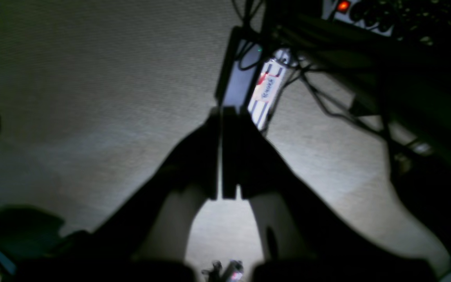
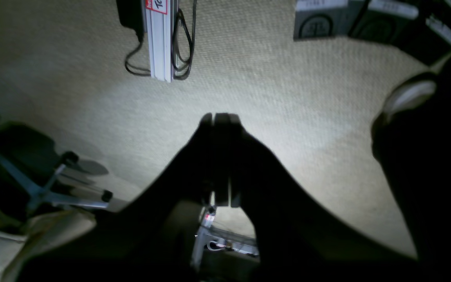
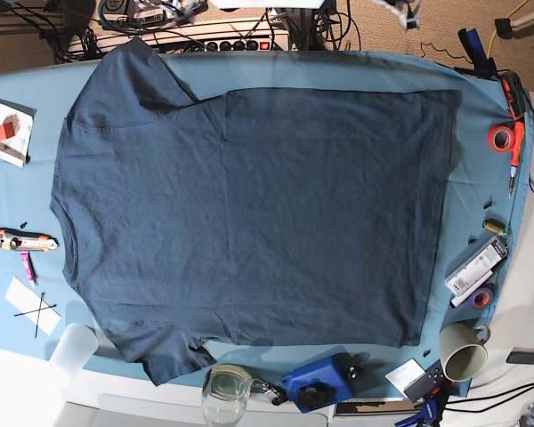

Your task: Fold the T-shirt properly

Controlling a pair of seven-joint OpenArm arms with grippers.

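Both wrist cams show the left gripper point(image 1: 225, 156) and right gripper point(image 2: 221, 156) clenched on nothing above carpet, while the T-shirt point(image 3: 249, 222) lies flat mid-table, collar at 9 o'clock, so they should probably grab the sleeves first.

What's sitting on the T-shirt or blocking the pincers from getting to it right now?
Nothing visible lies on the T-shirt; it is spread flat on the teal tablecloth. The glass jar and blue device sit just off its near edge. Only the pincers' tips appear in the base view, so their path can't be fully judged.
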